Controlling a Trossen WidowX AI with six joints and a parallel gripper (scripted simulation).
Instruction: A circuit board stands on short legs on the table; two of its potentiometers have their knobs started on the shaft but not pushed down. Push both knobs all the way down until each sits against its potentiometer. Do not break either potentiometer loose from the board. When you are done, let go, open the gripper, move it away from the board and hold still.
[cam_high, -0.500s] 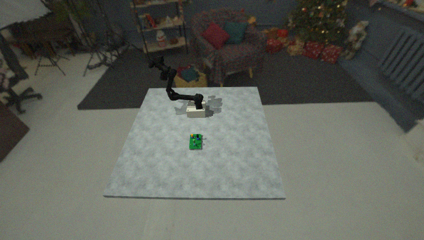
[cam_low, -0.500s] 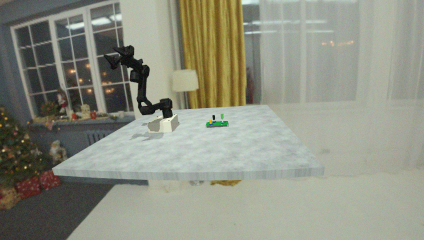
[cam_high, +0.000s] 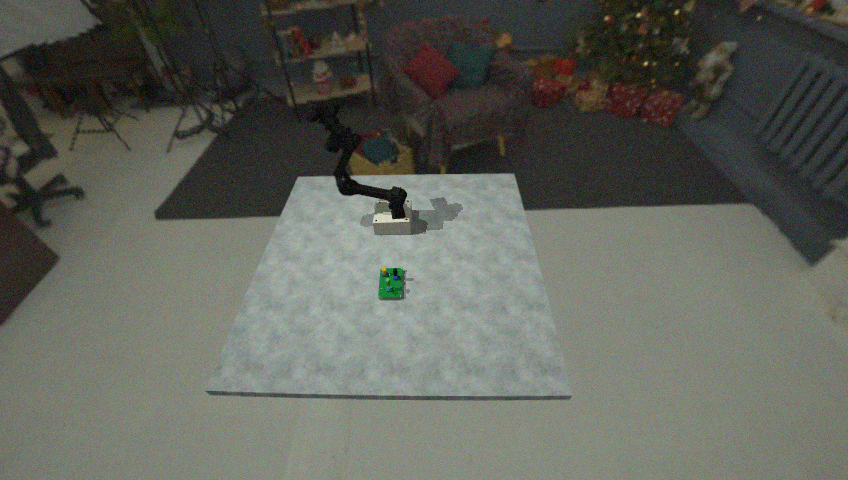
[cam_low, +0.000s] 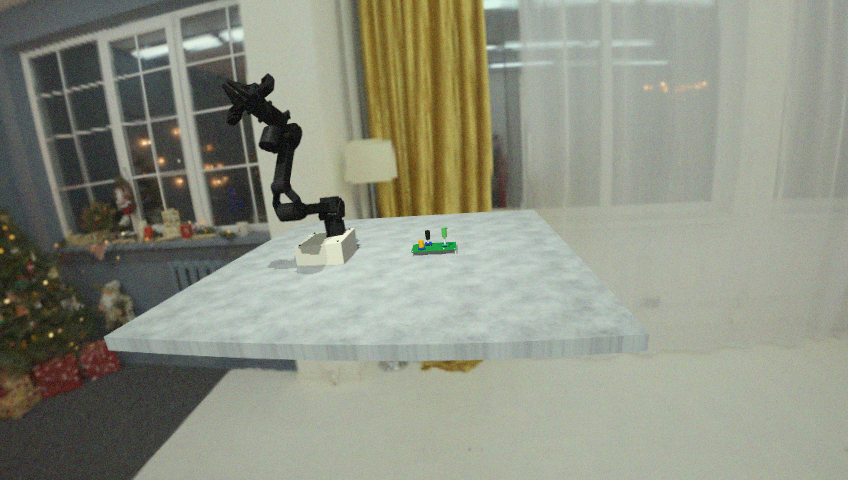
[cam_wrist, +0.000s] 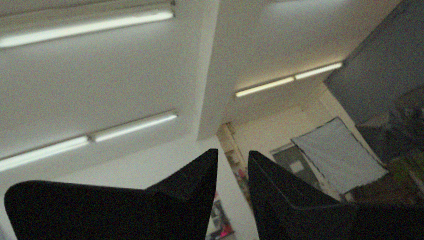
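Note:
A small green circuit board (cam_high: 393, 288) (cam_low: 434, 248) stands near the middle of the marbled table (cam_high: 333, 333) (cam_low: 386, 303). In the exterior view, a black knob (cam_low: 426, 234) and a green knob (cam_low: 443, 230) stand tall above the board, with a low orange part (cam_low: 420, 243) beside them. My gripper (cam_high: 318, 113) (cam_low: 232, 95) (cam_wrist: 232, 157) is raised high behind the arm's base, far from the board, pointing up and away. In the wrist view its two dark fingers stand almost together with only a thin gap and nothing between them. The board does not show in the wrist view.
The arm's white base (cam_high: 392, 223) (cam_low: 326, 248) sits at the table's back edge, behind the board. The wrist view shows only ceiling lights and far walls. Room furniture lies well beyond the table.

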